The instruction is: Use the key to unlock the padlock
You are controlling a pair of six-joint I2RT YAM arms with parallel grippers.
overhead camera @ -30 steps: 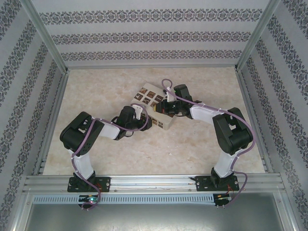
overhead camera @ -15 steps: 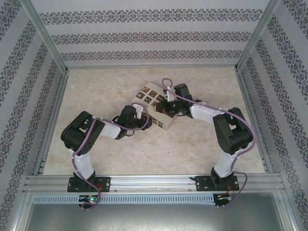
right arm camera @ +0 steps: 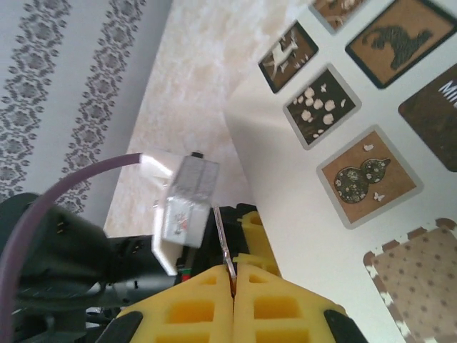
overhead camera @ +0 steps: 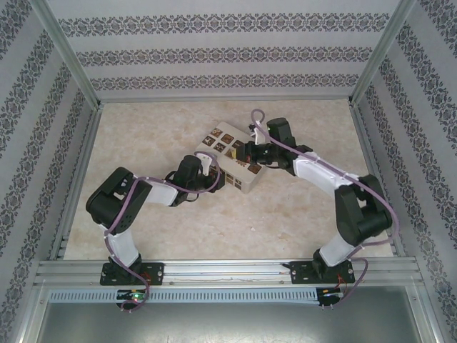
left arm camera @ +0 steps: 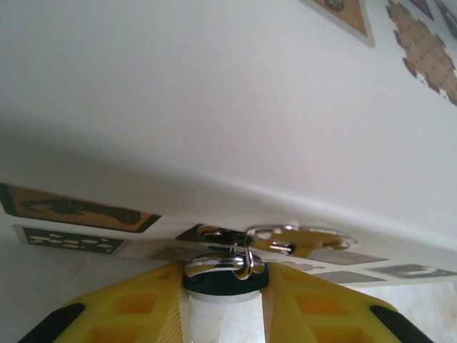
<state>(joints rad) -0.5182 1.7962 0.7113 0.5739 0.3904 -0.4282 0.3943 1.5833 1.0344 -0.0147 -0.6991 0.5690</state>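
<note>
Padlock (left arm camera: 226, 275): tiny, with a dark blue-green rounded body and a bright silver shackle. It is sitting clamped between the yellow fingers of the left gripper (left arm camera: 226, 287), with its shackle end pressing against the lower edge of the white box (left arm camera: 214, 107), just beside a shiny metal hasp (left arm camera: 293, 239). Whether the shackle is threading the hasp cannot be told.

Key (right arm camera: 223, 241): a thin metal blade, showing edge-on. It is sticking up from the pinched fingers of the right gripper (right arm camera: 234, 270) and leaning slightly left.

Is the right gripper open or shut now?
Shut. The yellow fingers of the right gripper press together with no gap, pinching the key, whose thin metal blade sticks out between them.
</note>
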